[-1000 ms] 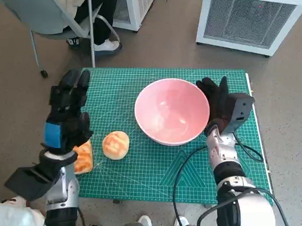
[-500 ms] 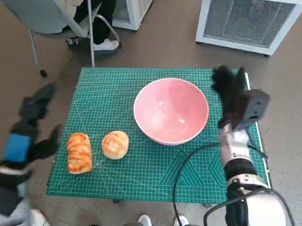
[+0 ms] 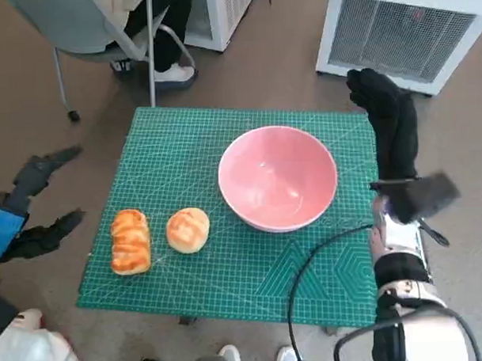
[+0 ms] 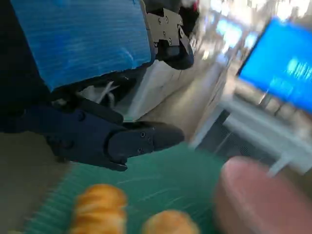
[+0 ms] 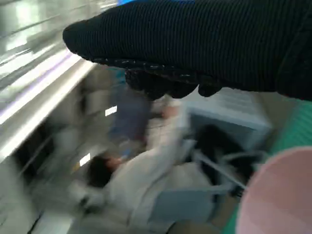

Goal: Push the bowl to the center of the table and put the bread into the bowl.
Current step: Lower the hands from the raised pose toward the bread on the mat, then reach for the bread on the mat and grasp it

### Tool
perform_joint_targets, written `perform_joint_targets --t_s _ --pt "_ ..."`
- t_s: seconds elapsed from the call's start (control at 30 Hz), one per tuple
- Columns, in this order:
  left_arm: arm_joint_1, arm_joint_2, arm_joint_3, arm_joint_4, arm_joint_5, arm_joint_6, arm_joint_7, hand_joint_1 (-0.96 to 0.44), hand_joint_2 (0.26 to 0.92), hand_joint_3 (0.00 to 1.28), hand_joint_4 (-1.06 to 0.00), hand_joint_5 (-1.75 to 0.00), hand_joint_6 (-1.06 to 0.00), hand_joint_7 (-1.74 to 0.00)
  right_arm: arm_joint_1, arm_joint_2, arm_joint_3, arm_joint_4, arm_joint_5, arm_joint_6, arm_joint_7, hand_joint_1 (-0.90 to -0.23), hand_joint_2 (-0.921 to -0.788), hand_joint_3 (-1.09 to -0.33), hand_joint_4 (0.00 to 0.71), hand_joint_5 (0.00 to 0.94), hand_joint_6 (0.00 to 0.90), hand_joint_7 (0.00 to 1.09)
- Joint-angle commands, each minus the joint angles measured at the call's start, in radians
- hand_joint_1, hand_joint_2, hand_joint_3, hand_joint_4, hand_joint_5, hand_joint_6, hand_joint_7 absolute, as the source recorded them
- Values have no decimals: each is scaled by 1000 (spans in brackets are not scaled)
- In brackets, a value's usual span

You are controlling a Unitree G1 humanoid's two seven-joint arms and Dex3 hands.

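Lying lengthwise front-to-back: long bread [image 3: 130, 241] (round bread [image 3: 187, 230] beside); bowl [image 3: 277, 177] upright; left hand open, right hand's fingers together, both empty.

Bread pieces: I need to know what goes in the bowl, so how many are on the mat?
2. A long striped loaf lies near the mat's left edge; a round bun sits beside it, nearer the pink bowl. None looks hidden.

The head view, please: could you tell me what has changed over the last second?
The left hand swung from above the long bread out past the mat's edge, open and holding nothing. The right hand left the pink bowl and rose toward the far corner. Bowl, long bread and round bun kept their places on the green mat.
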Motion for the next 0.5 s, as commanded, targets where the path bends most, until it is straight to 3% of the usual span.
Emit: perform_joint_targets --t_s 0.03,0.27,0.5 --pt "-2 90 -51 -4 78 -10 -55 -9 878 25 -406 -5 -333 -302 50 -8 17 -10 12 -49 62 -709 -921 -754 318 18 355 35" --pt "-48 194 -164 47 259 -97 -64 104 806 1 -314 0 -382 -62 70 -19 46 -24 -27 -87 33 -697 -921 -793 311 8 358 37" --pt "-151 237 -285 176 436 -274 23 26 737 1 -257 -1 -354 -16 82 -16 63 -37 -32 -79 18 -691 -921 -815 310 5 354 37"
